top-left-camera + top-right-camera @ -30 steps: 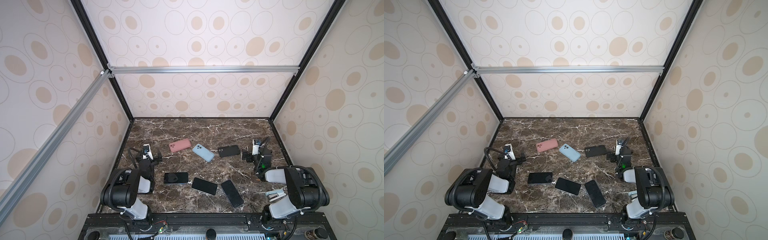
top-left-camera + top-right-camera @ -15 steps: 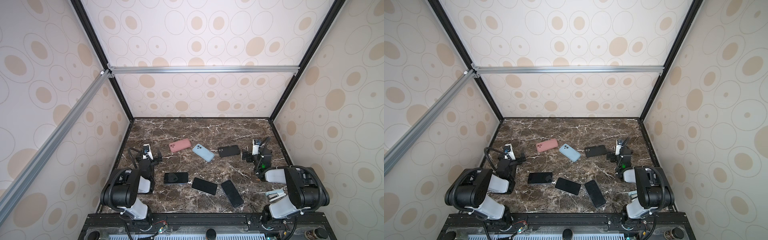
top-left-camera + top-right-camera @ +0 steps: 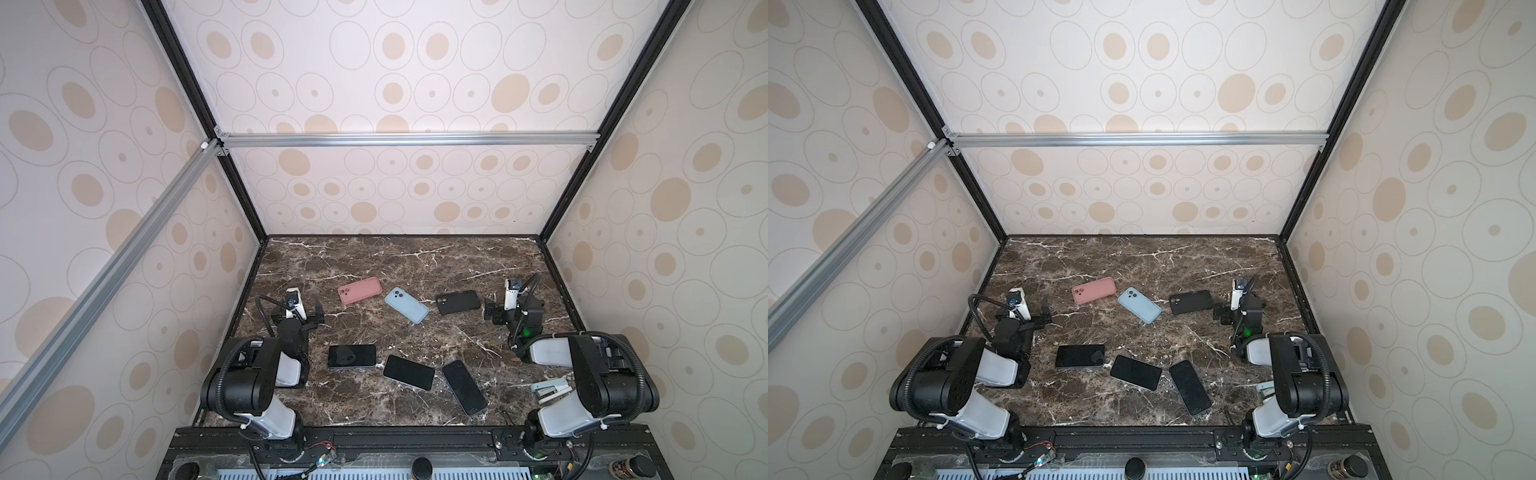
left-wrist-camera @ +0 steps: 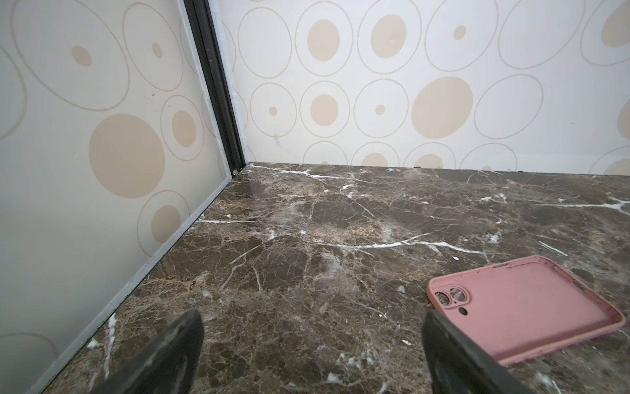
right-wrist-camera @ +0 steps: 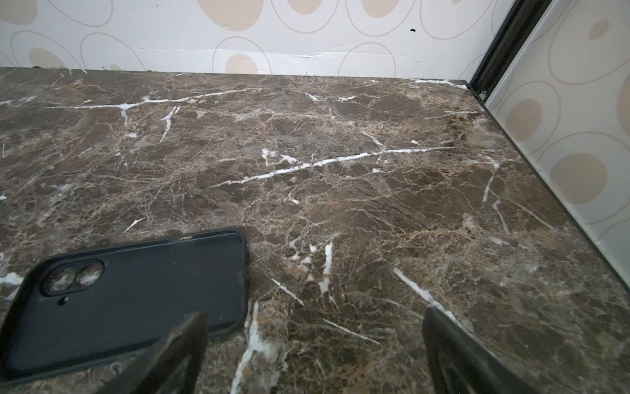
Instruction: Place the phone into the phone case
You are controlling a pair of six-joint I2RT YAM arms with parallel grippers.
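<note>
**Fig.** Bimanual cell seen from a top view; 12 o'clock = far wall. The worktop (image 3: 395, 257) carries 3 cases in the far row: pink case (image 3: 360, 290), blue case (image 3: 406, 305), black case (image 3: 458, 301). Pink & black lie open side up and empty in the wrist views; blue, can't tell. The near row holds 3 phones, dark face up: L phone (image 3: 352, 355), mid phone (image 3: 408, 372), R phone (image 3: 464, 387).

L jaws & R jaws are both spread fully wide, holding nothing, low over bare marble.

Key relation: L phone lies approx. 4 o'clock from L jaws, near, long axis 3–9. The pink case is at 2 o'clock from L jaws. R phone lies approx. 7 o'clock from R jaws, axis 5–11, farther off. The black case is at 9 o'clock from R jaws, close.

Judged: L arm (image 3: 249, 374) is nearer a phone, so the pick prob. starts there. No phone is cased yet.
</note>
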